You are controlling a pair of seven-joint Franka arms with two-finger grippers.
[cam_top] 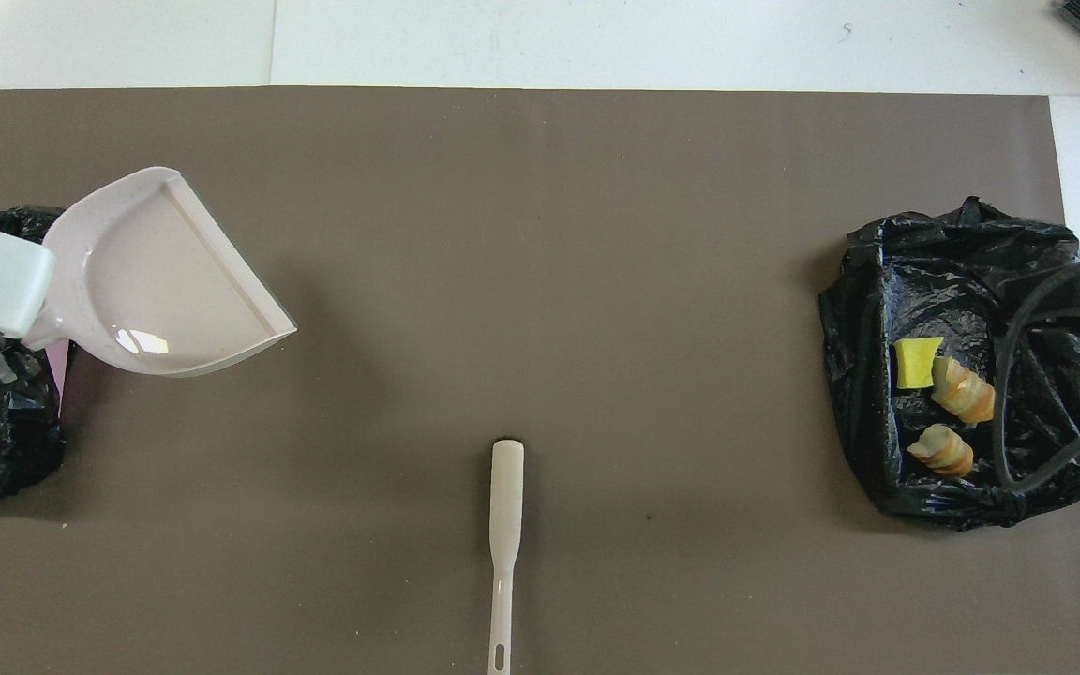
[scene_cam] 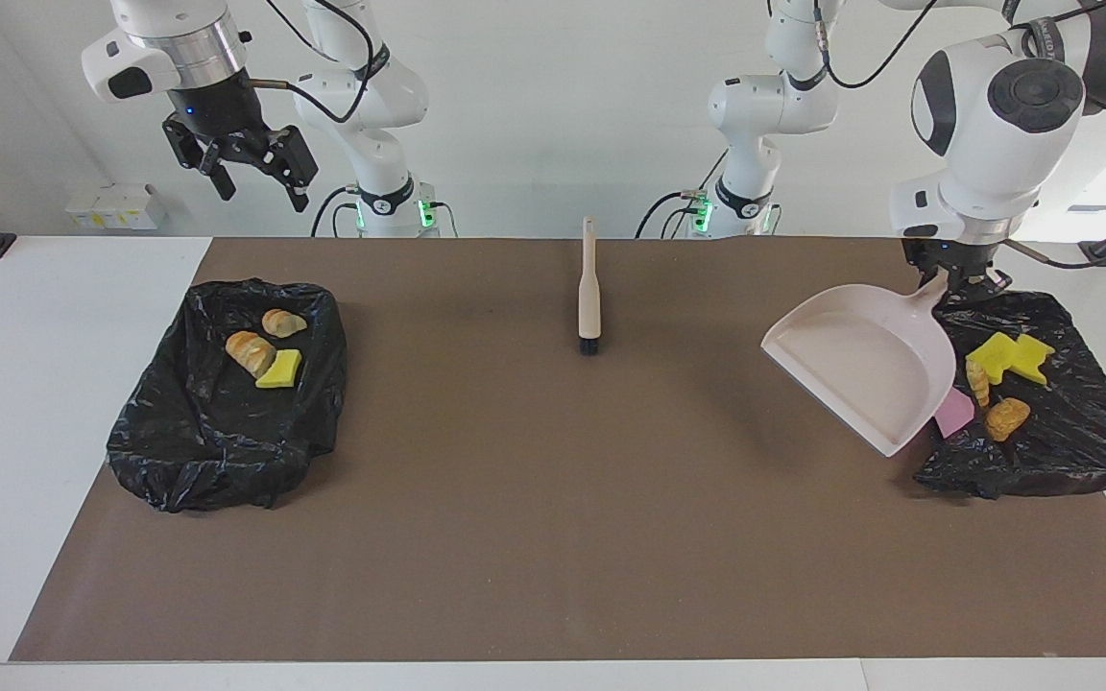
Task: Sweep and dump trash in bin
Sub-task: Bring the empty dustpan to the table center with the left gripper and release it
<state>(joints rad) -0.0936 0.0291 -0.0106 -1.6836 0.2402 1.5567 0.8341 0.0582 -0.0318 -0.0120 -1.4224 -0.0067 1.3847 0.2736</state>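
Left gripper (scene_cam: 958, 278) raised at the left arm's end, fingers clamped on something. Right gripper (scene_cam: 244, 165) raised high at the right arm's end, fingers spread, arm waiting.

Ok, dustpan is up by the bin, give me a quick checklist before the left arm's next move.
1. Left claw gripping the dustpan handle: ok, pan held up beside the bin at the left arm's end.
2. Dustpan emptied: ok, nothing in it in the overhead view.
3. Trash in that bin: ok, yellow chunks and tan lumps lie on the liner.
4. Other bin: ok, three pieces inside.
5. Loose trash on the brown mat: ok, none visible.
6. Brush: ok, lying alone mid-table; right claw open, waiting in the air.
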